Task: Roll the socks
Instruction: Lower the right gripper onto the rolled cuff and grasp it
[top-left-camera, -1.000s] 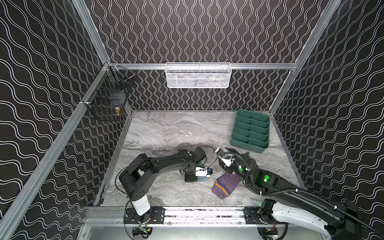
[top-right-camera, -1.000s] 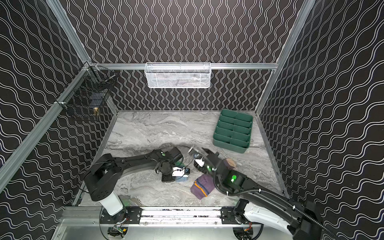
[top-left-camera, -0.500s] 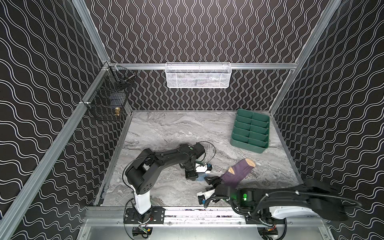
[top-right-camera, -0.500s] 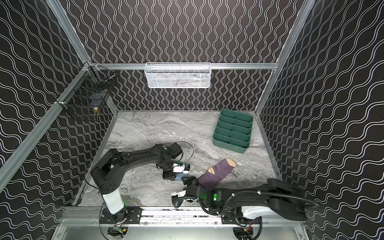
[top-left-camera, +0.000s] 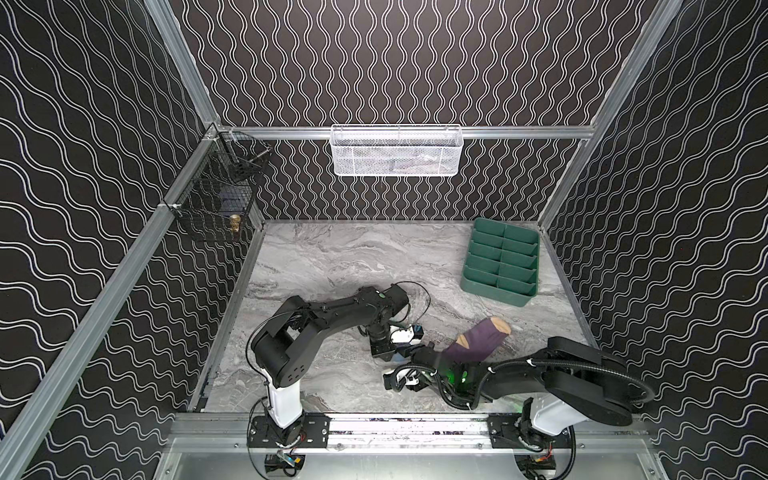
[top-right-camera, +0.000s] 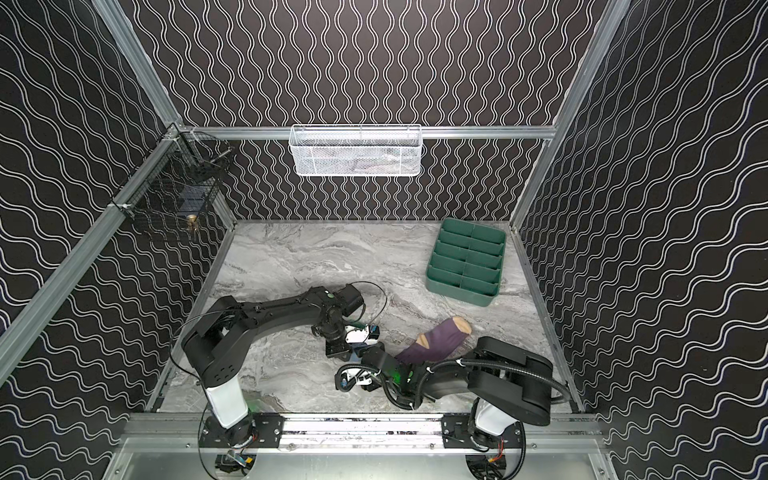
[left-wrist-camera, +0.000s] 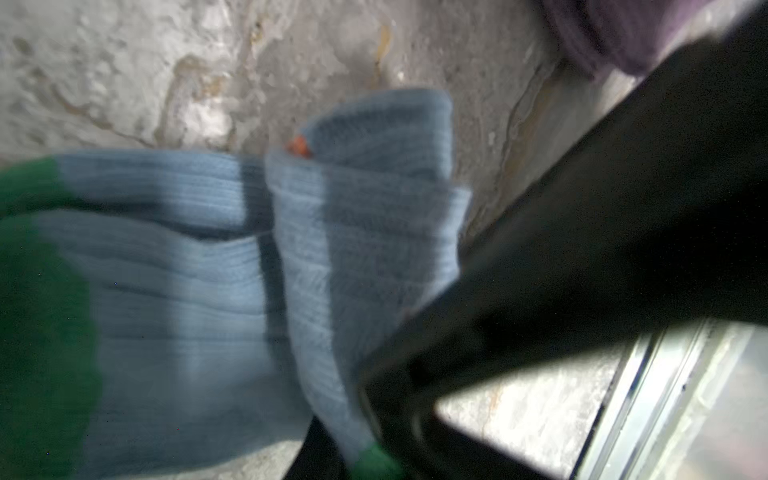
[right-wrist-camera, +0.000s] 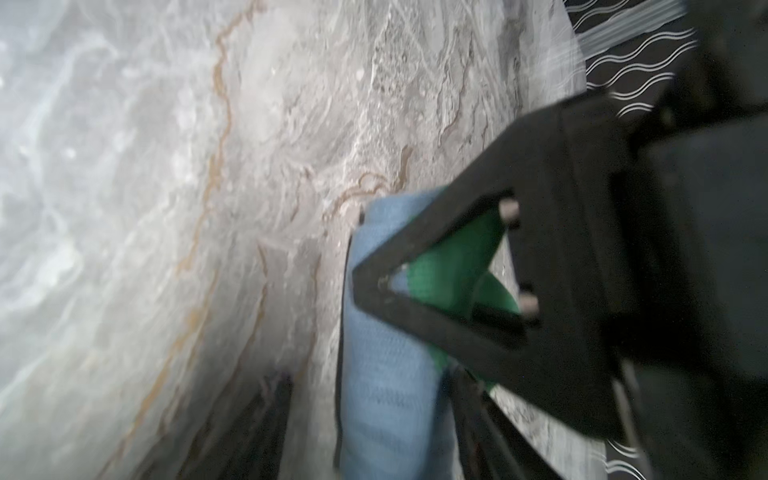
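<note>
The light blue sock (left-wrist-camera: 257, 266) with green toe lies folded over itself on the marble table, and only a small blue patch (top-left-camera: 401, 356) of it shows in a top view. My left gripper (top-left-camera: 392, 351) points down on it, shut on the sock; its black finger (right-wrist-camera: 561, 208) presses the green part. My right gripper (right-wrist-camera: 370, 386) lies low along the table from the front, open, jaws on either side of the blue sock, with a gap on one side. The purple sock (top-left-camera: 478, 343) with tan toe lies stretched out flat, its cuff end hidden under my right arm.
A green divided tray (top-left-camera: 500, 266) stands at the back right. A white mesh basket (top-left-camera: 397, 151) hangs on the back wall and a black wire basket (top-left-camera: 220, 199) on the left wall. The front rail (top-left-camera: 395, 424) runs close behind my right gripper.
The right arm dropped from above the purple sock to the table's front and reached left to the blue sock. The purple sock stayed stretched out. The left gripper barely moved.
</note>
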